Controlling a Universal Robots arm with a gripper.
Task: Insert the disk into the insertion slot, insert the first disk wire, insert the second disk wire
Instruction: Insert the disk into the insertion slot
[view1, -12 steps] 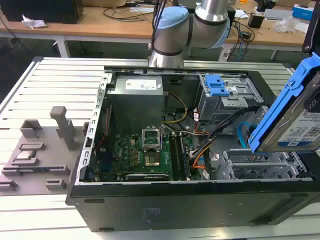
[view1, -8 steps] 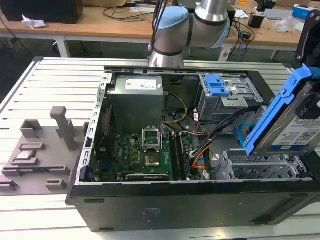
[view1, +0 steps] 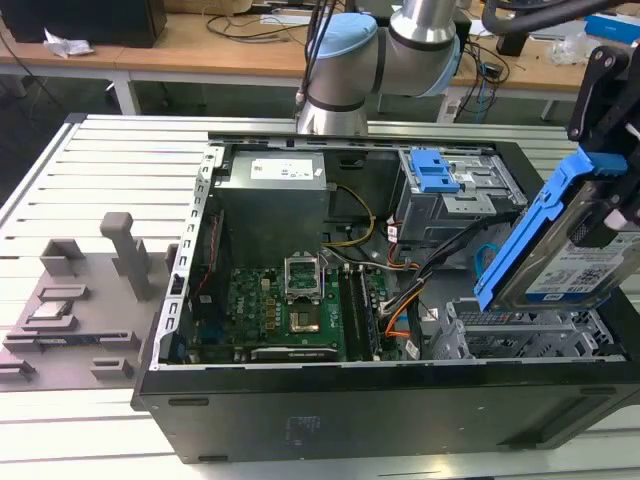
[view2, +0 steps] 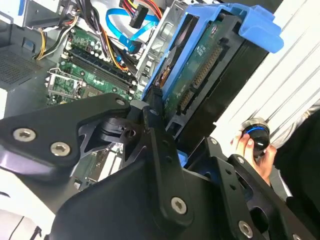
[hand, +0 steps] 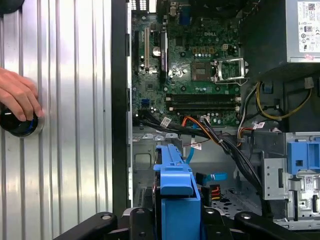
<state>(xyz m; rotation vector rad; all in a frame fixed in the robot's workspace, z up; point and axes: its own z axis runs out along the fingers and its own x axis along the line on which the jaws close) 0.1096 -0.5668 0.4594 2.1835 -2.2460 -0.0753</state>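
My gripper (view1: 603, 212) is shut on the disk (view1: 565, 268), a white-and-blue labelled drive in a bright blue carrier frame. The disk hangs tilted, just above the insertion slot (view1: 520, 335), a shallow silver perforated cage at the case's corner on the exterior view's right. In the second wrist view the disk (view2: 200, 65) shows its green circuit side between the black fingers (view2: 152, 112). In the first wrist view the blue carrier (hand: 175, 175) stands over the bay. The second disk wire (view2: 120, 25), a flat light-blue cable, curls loose inside the case (view1: 487, 255).
A bundle of orange, red and black wires (view1: 395, 300) lies beside the slot. A taller grey cage with a blue latch (view1: 437, 172) stands behind it. The motherboard (view1: 290, 300) covers part of the case floor. A person's hand (hand: 17, 95) rests on a round knob (hand: 17, 125) outside the case.
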